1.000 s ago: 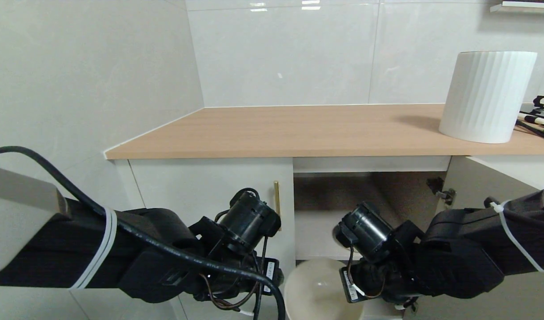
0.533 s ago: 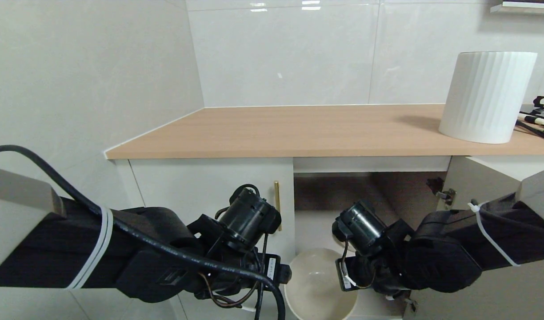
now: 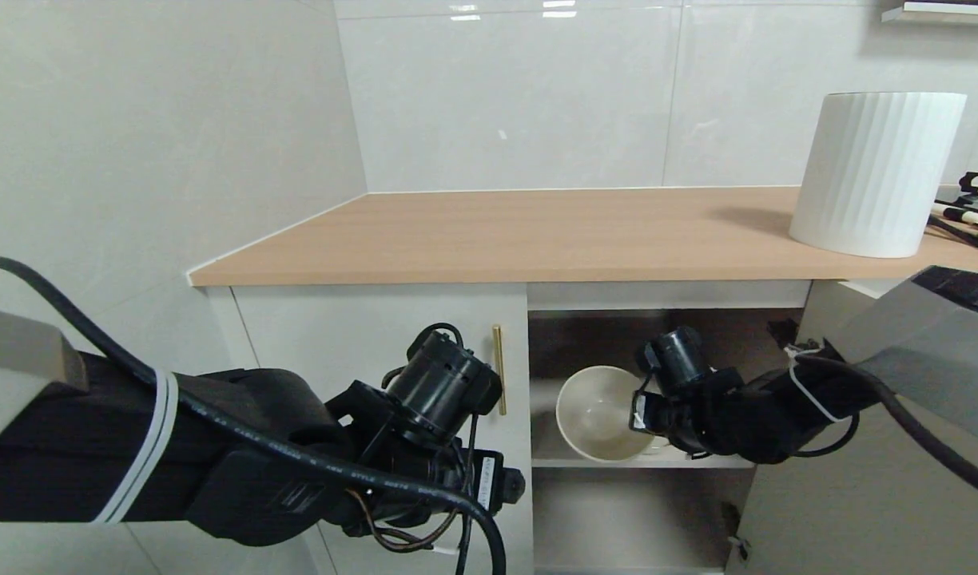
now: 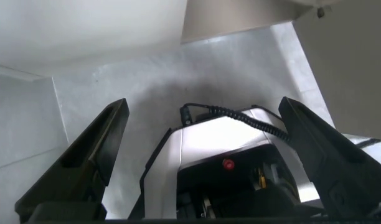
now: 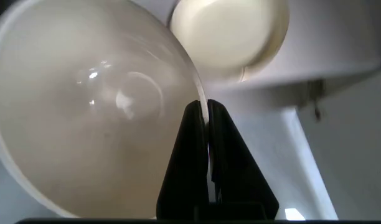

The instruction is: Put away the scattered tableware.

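A cream bowl hangs tilted on its side inside the open cabinet, just above the white shelf. My right gripper is shut on its rim; in the right wrist view the dark fingers pinch the bowl's edge. A second cream dish lies on the shelf beyond the bowl. My left arm stays low in front of the closed left cabinet door. Its gripper is open, holds nothing and points down at the floor.
The right cabinet door stands swung open beside my right arm. A brass handle sits on the closed left door. On the wooden countertop stand a white ribbed container and some pens at the far right.
My right arm has carried the bowl forward, from in front of the cabinet to inside it above the shelf. The left arm has barely moved.
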Controlling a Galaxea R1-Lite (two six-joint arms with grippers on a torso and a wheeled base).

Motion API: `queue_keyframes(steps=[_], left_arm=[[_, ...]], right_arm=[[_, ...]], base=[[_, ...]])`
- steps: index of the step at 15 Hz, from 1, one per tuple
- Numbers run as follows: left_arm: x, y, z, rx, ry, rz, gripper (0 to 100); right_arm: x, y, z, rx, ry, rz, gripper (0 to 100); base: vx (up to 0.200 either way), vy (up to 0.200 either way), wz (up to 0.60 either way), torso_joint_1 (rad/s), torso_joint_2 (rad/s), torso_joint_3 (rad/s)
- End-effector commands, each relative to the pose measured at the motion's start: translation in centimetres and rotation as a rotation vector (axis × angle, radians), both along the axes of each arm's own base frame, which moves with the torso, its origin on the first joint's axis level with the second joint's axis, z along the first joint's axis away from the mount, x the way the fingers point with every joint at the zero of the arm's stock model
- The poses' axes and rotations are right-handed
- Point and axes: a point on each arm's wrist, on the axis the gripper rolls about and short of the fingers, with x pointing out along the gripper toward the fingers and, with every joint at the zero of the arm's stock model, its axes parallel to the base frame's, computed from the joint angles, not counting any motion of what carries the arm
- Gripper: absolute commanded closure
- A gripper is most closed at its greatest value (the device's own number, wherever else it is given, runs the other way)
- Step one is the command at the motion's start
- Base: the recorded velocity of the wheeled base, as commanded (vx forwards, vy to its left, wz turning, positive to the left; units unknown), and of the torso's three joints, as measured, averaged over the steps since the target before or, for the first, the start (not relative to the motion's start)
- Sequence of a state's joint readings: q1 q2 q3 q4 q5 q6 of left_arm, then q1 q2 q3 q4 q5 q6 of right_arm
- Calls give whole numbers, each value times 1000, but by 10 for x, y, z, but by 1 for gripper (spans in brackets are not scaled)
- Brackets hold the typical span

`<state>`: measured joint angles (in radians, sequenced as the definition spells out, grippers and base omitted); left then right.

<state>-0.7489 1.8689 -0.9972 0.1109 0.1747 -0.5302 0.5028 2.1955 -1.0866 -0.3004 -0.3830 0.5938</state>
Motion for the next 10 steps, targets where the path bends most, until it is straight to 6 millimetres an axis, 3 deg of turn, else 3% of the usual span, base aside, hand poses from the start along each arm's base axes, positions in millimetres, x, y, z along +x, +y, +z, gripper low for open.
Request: queue_keyframes(steps=[1,5,10], left_arm=[[0,0,2,-4,-4,1,0],[0,1,2,-6,-6,1,0],[-1,1,6,-14,-16,3,0]], right_arm=[[23,-20,-30,-29,27,-79,100],[48,-40,-45,-32,29,-149,100],[62,-52,-54,-38,26,-191,100]], base=[[0,0,0,0,0,0],[0,0,0,0,0,0],[0,0,0,0,0,0]])
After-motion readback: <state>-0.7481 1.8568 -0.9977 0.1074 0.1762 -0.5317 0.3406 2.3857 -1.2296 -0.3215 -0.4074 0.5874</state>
